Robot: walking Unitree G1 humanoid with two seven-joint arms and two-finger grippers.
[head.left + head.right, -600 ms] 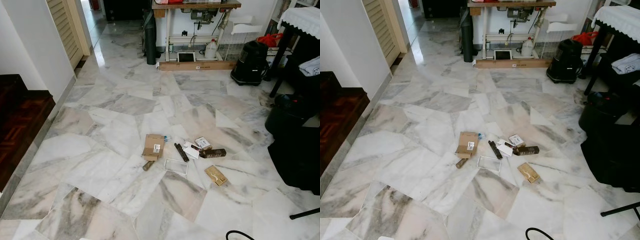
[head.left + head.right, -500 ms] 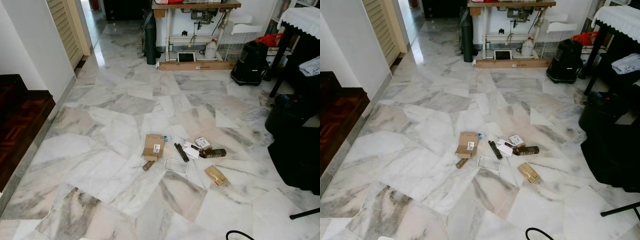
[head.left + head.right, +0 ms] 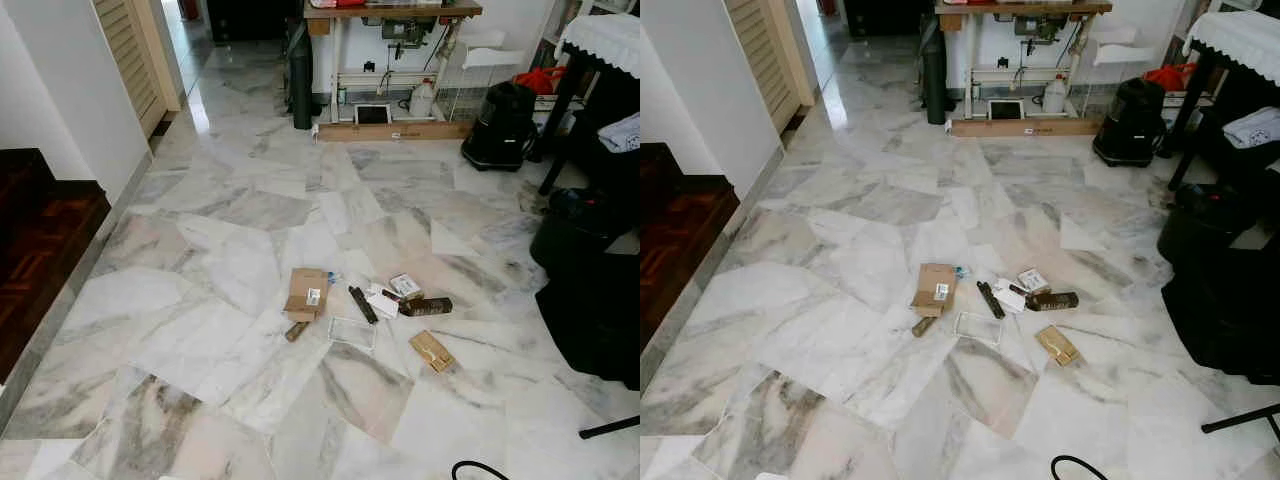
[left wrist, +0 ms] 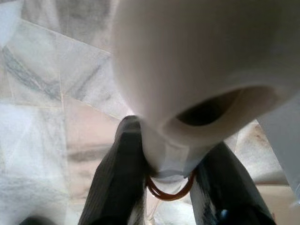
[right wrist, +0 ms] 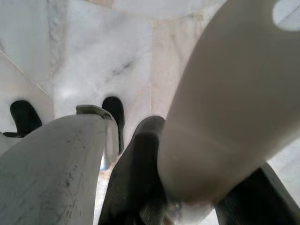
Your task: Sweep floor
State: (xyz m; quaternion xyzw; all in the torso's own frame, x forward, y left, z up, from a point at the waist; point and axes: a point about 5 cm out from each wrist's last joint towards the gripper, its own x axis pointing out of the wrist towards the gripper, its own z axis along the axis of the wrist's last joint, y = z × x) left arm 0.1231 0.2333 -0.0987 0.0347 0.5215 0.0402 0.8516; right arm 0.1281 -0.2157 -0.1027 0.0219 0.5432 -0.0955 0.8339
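Head-camera views look down on a marble floor (image 3: pixel 200 330) with a small scatter of litter near the middle: a flattened cardboard box (image 3: pixel 308 292) with a white label, a short brown tube (image 3: pixel 296 331) just beside its near corner, a clear plastic tray (image 3: pixel 352 333), a dark stick-like piece (image 3: pixel 363 305), some white packets (image 3: pixel 390 296), a dark brown carton (image 3: pixel 426 307) and a tan carton (image 3: pixel 431 351) lying a little apart on the robot's right. What the smaller packets are is hard to make out. Farther off stand a sewing-machine table (image 3: pixel 392 40), a black vacuum cleaner (image 3: pixel 499 125) and, cut off at the right edge, dark bags (image 3: pixel 595 300). A dark wooden step (image 3: pixel 35 260) lies along the left edge.

Left wrist view shows the left gripper (image 4: pixel 169 161) with its two black fingers (image 4: pixel 117 178) closed against a white handle (image 4: pixel 187 70) (blurred, very close to the lens); an orange band (image 4: pixel 168 193) rings the handle's narrow part between them. Which sweeping tool this handle belongs to cannot be told.

Right wrist view shows the right gripper (image 5: pixel 187 197) clamped on a pale, smooth handle (image 5: pixel 225 108), whose far end is cut off. Beside it runs a scuffed grey pole (image 5: pixel 47 173), and the left gripper's two dark rounded fingertips show above the marble.
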